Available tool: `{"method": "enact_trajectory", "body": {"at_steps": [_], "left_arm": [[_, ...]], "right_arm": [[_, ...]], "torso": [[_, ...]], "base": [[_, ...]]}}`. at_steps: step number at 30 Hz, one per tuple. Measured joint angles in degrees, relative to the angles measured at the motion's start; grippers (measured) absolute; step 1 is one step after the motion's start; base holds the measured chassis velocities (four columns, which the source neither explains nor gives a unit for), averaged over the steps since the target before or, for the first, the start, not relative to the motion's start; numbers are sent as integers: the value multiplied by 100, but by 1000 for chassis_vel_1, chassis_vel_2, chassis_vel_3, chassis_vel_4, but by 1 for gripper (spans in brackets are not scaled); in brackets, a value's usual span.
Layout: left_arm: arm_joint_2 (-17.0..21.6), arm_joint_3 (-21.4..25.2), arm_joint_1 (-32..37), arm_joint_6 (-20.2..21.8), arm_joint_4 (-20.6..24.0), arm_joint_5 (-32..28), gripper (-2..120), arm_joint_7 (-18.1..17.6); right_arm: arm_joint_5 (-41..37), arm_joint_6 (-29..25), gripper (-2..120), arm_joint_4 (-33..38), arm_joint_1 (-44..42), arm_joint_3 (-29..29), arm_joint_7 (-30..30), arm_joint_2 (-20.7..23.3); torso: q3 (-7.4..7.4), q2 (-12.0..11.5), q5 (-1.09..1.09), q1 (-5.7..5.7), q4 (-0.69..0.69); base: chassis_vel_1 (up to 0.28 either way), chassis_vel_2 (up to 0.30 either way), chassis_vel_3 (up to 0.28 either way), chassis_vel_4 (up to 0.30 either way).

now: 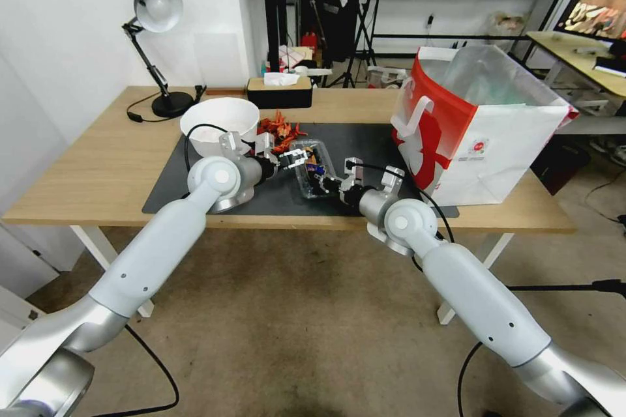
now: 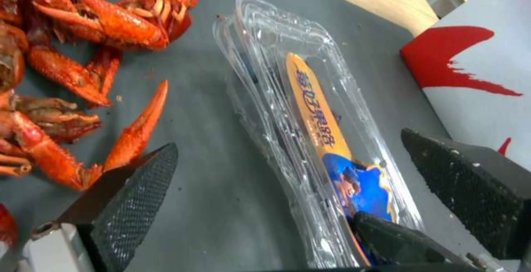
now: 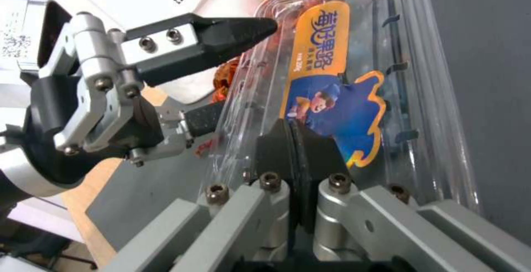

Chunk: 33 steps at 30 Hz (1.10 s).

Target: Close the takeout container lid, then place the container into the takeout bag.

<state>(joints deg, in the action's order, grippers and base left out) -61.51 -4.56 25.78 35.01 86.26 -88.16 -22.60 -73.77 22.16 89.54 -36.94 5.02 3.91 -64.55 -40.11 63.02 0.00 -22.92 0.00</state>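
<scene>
At the left of the head view a round white bowl (image 1: 219,118) stands on the dark grey mat (image 1: 171,184), with a heap of orange-red crayfish (image 1: 279,128) just beside it. The left gripper (image 1: 295,158) reaches in from that side, its jaws spread apart. In its wrist view the small clear plastic clamshell takeout container (image 2: 310,139) lies lengthwise between the two open pads, touching neither. The container sits on the mat between the two arms, its long axis running away from the robot. Its clear lid with the orange and blue label (image 3: 332,81) appears folded down over the other half, though whether it has latched cannot be told. The right gripper (image 3: 296,156) rests on the container's near end, jaws pressed together against the lid's edge by the label. Both grippers are at the container. Further right stands the large white paper takeout bag with a red side (image 1: 482,127), mouth open and upright, so the right arm is the nearer one for carrying across.
</scene>
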Motion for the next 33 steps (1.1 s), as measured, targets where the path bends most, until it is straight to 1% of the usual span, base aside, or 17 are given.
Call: {"method": "enact_trajectory", "body": {"at_steps": [10,13,14,16,17,20,21,24,25,27,28,29,31,32,33], "left_arm": [[-142,13,-25,149,-90,-315,100,-174],[-159,13,-38,152,-102,-365,97,-185],[-167,10,-51,152,-119,-390,91,-191],[-178,9,-75,152,-142,-419,83,-207],[-178,9,-75,152,-142,-419,83,-207],[-183,9,-96,158,-157,-483,69,-224],[-183,9,-96,158,-157,-483,69,-224],[-197,1,-98,171,-161,-505,52,-244],[-197,1,-98,171,-161,-505,52,-244],[-210,-2,-98,176,-171,-505,44,-247],[-221,-3,-98,177,-183,-505,37,-249],[-221,-3,-98,177,-183,-505,37,-249],[-240,-3,-98,175,-200,-504,29,-250],[-240,-3,-98,175,-200,-504,29,-250],[-251,-4,-98,173,-205,-504,24,-251]], "right_arm": [[31,0,0,-20,5,0,-12,-12],[34,-1,0,-22,5,0,-13,-12],[35,-2,0,-22,5,0,-13,-11],[36,-2,0,-22,5,1,-14,-12],[36,-2,0,-22,5,1,-14,-12],[37,-3,0,-24,5,2,-17,-15],[37,-3,0,-24,5,2,-17,-15],[37,-6,0,-32,5,3,-23,-16],[37,-6,0,-32,5,3,-23,-16],[37,-8,0,-32,6,3,-25,-14],[37,-8,0,-32,8,3,-26,-11],[37,-8,0,-32,8,3,-26,-11],[37,-10,0,-32,9,7,-28,-11],[37,-10,0,-32,9,7,-28,-11],[37,-10,0,-31,7,10,-29,-11]], "torso": [[0,0,0,0,-1],[0,0,0,0,-1],[0,0,0,0,-1],[0,0,0,0,-1],[0,0,0,0,-1],[0,0,0,0,-1],[0,0,0,0,-1],[0,0,0,0,0],[0,0,0,0,0],[0,0,0,0,0],[0,0,0,0,0],[0,0,0,0,0],[0,0,0,0,1],[0,0,0,0,1],[0,0,0,1,1]], "base": [[0,0,0,0],[0,0,0,0],[0,0,0,0],[0,0,0,0],[0,0,0,0],[0,0,0,0],[0,0,0,0],[0,0,0,0],[0,0,0,0],[0,0,0,0],[0,0,0,0],[0,0,0,0],[0,0,0,0],[0,0,0,0],[0,0,0,0]]}}
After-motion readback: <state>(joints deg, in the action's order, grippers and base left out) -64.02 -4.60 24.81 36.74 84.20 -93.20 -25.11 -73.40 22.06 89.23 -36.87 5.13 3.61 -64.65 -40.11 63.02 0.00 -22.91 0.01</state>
